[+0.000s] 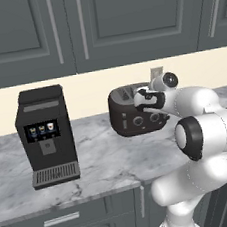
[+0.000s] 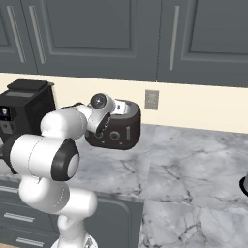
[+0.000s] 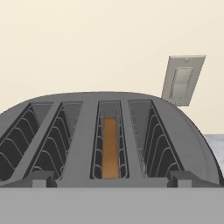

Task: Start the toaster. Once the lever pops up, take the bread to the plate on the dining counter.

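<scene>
On the marble worktop, under the grey cabinets, from biggest to smallest:

Wall cabinets (image 1: pixel 99 21): grey panelled doors with long vertical handles, running across the top of both base views above a cream wall.

Worktop (image 1: pixel 106 161): grey-veined marble with grey drawers beneath; it carries the coffee machine and the toaster, which stand well apart.

Arm (image 1: pixel 204 134): white with dark joints, bent over the worktop edge, its hand end reaching up against the front of the toaster.

Coffee machine (image 1: pixel 45 136): tall, boxy and black, with a small lit panel on its front and a ribbed drip tray at its foot; it stands to the left of the toaster in the left base view.

Toaster (image 1: pixel 131 114): small, rounded and dark, near the wall, with round knobs on its front. The hand view looks along its top at long wire-lined slots running away from the camera.

Gripper (image 1: pixel 146 100): close in at the toaster's upper front edge; its finger tips cannot be made out in the pictures, and the jaws stand spread wide with nothing between them.

Bread (image 3: pixel 110 146): a narrow brown strip seen edge-on, sunk upright inside a slot right of the toaster's middle in the hand view.

Wall switch plate (image 3: pixel 183 81): pale grey, on the cream wall behind the toaster, to its right.
</scene>
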Motion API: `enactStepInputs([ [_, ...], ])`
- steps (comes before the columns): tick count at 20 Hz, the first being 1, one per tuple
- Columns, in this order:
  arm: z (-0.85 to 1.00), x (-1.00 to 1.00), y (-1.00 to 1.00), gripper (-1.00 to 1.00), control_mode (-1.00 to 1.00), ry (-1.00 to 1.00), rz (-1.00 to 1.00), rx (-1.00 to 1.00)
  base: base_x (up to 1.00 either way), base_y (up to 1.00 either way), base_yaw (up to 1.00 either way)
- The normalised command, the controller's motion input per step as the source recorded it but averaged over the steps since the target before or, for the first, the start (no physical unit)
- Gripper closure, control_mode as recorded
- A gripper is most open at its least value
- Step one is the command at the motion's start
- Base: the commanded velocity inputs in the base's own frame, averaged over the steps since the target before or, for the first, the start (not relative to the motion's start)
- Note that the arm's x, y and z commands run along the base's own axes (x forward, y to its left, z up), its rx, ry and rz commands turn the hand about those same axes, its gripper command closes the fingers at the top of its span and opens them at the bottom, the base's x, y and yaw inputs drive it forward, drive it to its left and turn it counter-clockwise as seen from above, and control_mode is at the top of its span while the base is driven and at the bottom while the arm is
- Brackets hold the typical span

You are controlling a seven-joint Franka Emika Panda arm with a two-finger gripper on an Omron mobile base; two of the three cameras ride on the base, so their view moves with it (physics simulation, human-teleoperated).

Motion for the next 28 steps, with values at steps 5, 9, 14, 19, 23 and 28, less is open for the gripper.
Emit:
enactStepInputs([
  [5, 0.0, 0.0, 0.0, -1.0, -1.0, 0.0, 0.0, 0.0, 0.0, 0.0, 0.0],
  [9, 0.0, 0.0, 0.0, -1.0, -1.0, 0.0, 0.0, 0.0, 0.0, 0.0, 0.0],
  [14, 0.0, 0.0, 0.0, -1.0, -1.0, 0.0, 0.0, 0.0, 0.0, 0.0, 0.0],
  [19, 0.0, 0.0, 0.0, -1.0, -1.0, 0.0, 0.0, 0.0, 0.0, 0.0, 0.0],
  [23, 0.0, 0.0, 0.0, -1.0, -1.0, 0.0, 0.0, 0.0, 0.0, 0.0, 0.0],
  [28, 0.0, 0.0, 0.0, -1.0, -1.0, 0.0, 0.0, 0.0, 0.0, 0.0, 0.0],
])
